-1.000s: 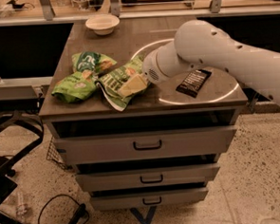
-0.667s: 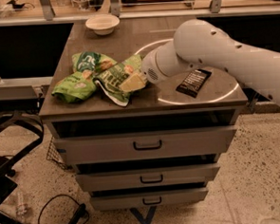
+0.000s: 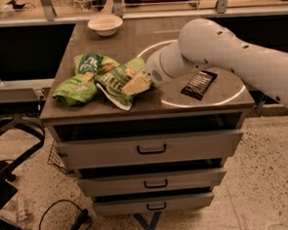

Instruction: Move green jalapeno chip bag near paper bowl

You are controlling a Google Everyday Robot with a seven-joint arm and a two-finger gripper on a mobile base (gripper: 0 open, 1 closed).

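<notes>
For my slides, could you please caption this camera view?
Gripper at the jalapeno bag on the cabinet, bowl at its far edge.

A smooth, rounded white robot arm (image 3: pixel 218 46) dotted with small dark holes ends in a cream-coloured gripper (image 3: pixel 135 84) at the dark tabletop's (image 3: pixel 144 34) near-left middle.

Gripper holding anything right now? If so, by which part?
The gripper, low over the front of the cabinet top, appears to pinch the green jalapeno chip bag by its end nearest the arm, jaws closed on the foil.

1 view | high, facing cabinet (image 3: pixel 195 145) front, tilted down | mid-range | fingers (image 3: pixel 135 84) pinch green jalapeno chip bag (image 3: pixel 113 82) mid-frame
</notes>
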